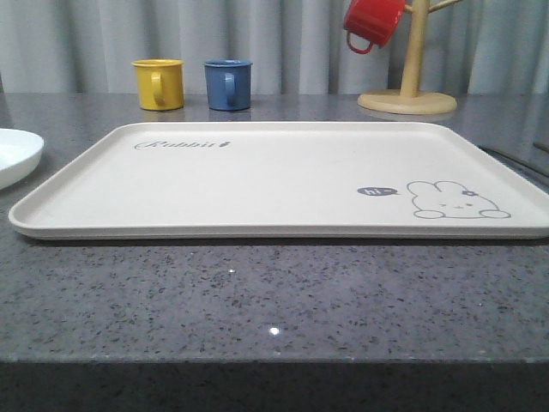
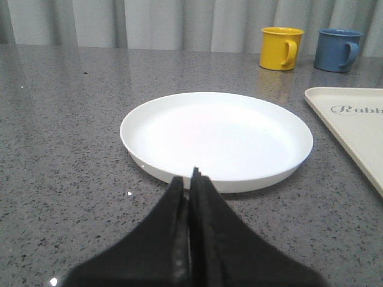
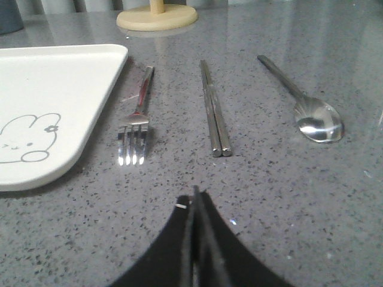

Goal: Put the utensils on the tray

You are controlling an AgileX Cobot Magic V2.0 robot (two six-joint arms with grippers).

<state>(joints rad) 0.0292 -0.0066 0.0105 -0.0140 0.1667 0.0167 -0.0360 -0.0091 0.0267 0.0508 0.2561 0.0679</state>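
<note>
The cream tray [image 1: 274,176] with its "Rabbit" script and rabbit drawing lies bare in the middle of the grey counter. To its left rests the round white plate [image 2: 215,134], and my left gripper [image 2: 190,179] hangs shut and empty just short of the plate's near rim. Right of the tray [image 3: 42,101] lie a silver fork [image 3: 136,119], a pair of metal chopsticks [image 3: 213,113] and a metal spoon [image 3: 311,113], side by side on the counter. My right gripper [image 3: 195,196] is shut, holding nothing, a little short of the fork and chopsticks.
A yellow mug [image 1: 159,83] and a blue mug [image 1: 228,84] stand behind the tray. At the back right is a wooden mug tree [image 1: 408,86] with a red mug [image 1: 371,23] hanging on it. The counter's front edge [image 1: 274,360] runs close.
</note>
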